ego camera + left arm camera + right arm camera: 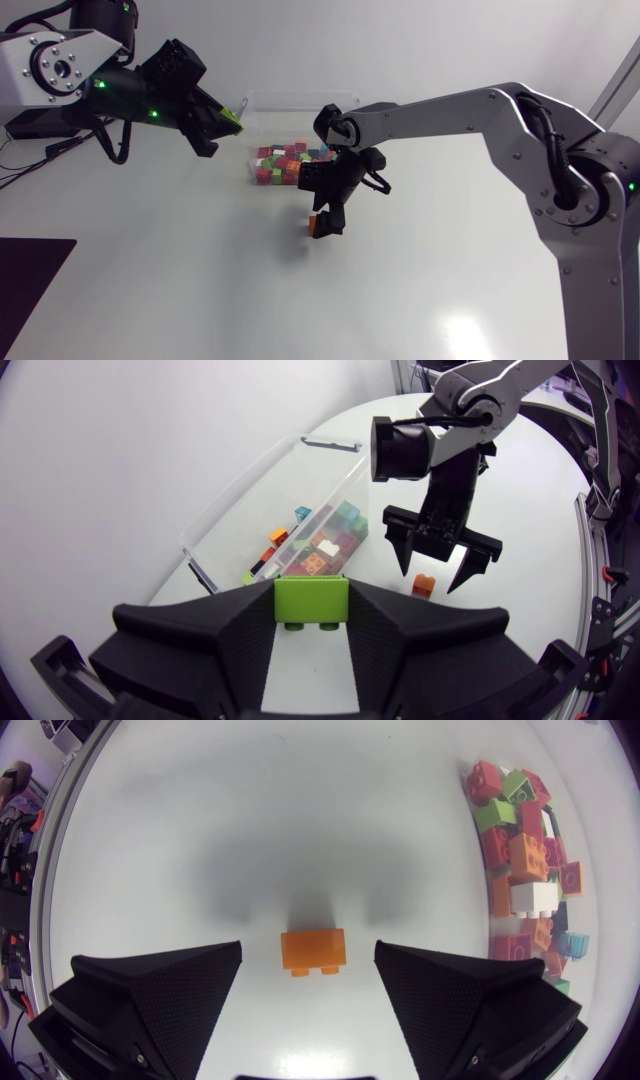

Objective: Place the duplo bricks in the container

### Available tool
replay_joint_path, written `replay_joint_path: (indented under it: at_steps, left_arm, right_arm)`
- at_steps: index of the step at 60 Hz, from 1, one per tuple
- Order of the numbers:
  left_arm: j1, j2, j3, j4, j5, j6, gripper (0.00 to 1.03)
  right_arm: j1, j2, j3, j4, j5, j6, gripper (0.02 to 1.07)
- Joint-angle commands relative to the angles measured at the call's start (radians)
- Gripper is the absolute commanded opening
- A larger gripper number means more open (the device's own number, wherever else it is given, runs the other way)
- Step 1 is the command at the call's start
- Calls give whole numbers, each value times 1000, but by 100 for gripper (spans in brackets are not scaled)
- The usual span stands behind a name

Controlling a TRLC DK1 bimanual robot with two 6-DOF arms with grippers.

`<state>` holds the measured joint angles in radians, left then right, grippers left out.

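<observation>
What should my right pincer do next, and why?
Probably lower the right pincer and close on the orange brick: it lies on the table between the open fingers, untouched, and is still outside the container.

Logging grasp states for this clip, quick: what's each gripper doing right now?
Left gripper: shut on the green brick.
Right gripper: open around the orange brick, not touching it.
</observation>
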<state>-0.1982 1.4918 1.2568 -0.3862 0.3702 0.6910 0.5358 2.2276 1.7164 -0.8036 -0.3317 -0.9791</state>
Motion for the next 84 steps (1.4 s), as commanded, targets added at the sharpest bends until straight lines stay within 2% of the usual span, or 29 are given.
replay_joint_path:
  at_steps: [1, 4, 11, 23, 26, 27, 38, 49, 56, 69, 74, 78, 81, 84]
  left_arm:
    - [8, 54, 47, 24, 16, -53, 30]
    - [5, 76, 66, 29, 16, -62, 30]
    - [-4, 105, 89, 58, 16, -85, 30]
    - [-14, 136, 125, 58, 15, -93, 30]
    - [-14, 147, 135, 58, 15, -91, 30]
    - [-14, 150, 136, 60, 15, -91, 30]
    - [-14, 189, 187, 78, 15, -122, 30]
    - [-21, 314, 296, 148, 13, -237, 30]
    - [-35, 400, 383, 175, -14, -304, 31]
    - [-69, 490, 504, 182, -73, -358, 33]
    - [-78, 541, 549, 182, -106, -370, 44]
    - [-83, 573, 569, 182, -132, -383, 66]
    - [-93, 599, 584, 182, -182, -383, 93]
    - [-102, 621, 605, 162, -200, -384, 99]
  right_arm:
    - [12, 41, 32, -36, 13, -49, 85]
    - [13, 53, 46, -54, 19, -58, 74]
    - [20, 72, 63, -54, 28, -63, 60]
    - [38, 104, 97, -80, 57, -66, 58]
    - [44, 107, 97, -82, 76, -73, 38]
    - [46, 107, 97, -82, 76, -73, 36]
    - [39, 69, 88, -144, 71, -70, 32]
    - [7, -91, 9, -154, 54, -38, 32]
    - [-8, -221, -66, -154, 29, -18, 32]
    - [-34, -405, -175, -154, -33, 20, 32]
    - [-46, -451, -204, -154, -49, 34, 32]
    - [-53, -476, -221, -152, -58, 39, 32]
    - [-60, -496, -225, -151, -64, 46, 32]
    - [-68, -511, -221, -151, -69, 54, 32]
